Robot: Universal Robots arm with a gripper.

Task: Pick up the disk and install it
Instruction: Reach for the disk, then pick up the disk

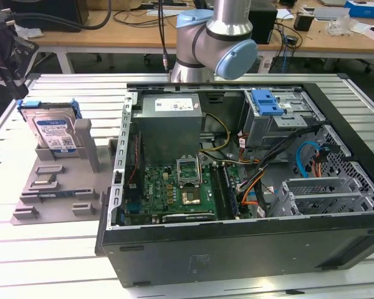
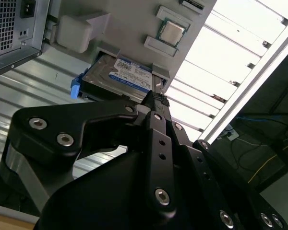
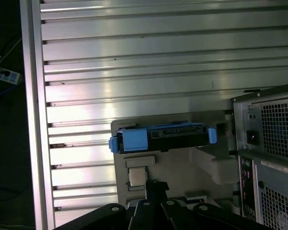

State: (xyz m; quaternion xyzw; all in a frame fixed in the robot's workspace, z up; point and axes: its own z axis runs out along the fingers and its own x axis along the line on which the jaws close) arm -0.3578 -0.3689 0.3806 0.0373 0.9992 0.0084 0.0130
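My tool hangs closed and empty over the disk, which stands on edge in its grey holder. Descending like this, I'd risk ramming the disk instead of straddling it.

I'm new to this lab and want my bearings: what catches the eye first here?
The open computer case, its boards and cables bare, dominates the exterior view's middle and right. At that view's left the disk stands on edge in a grey holder, with the robot arm rising behind the case.
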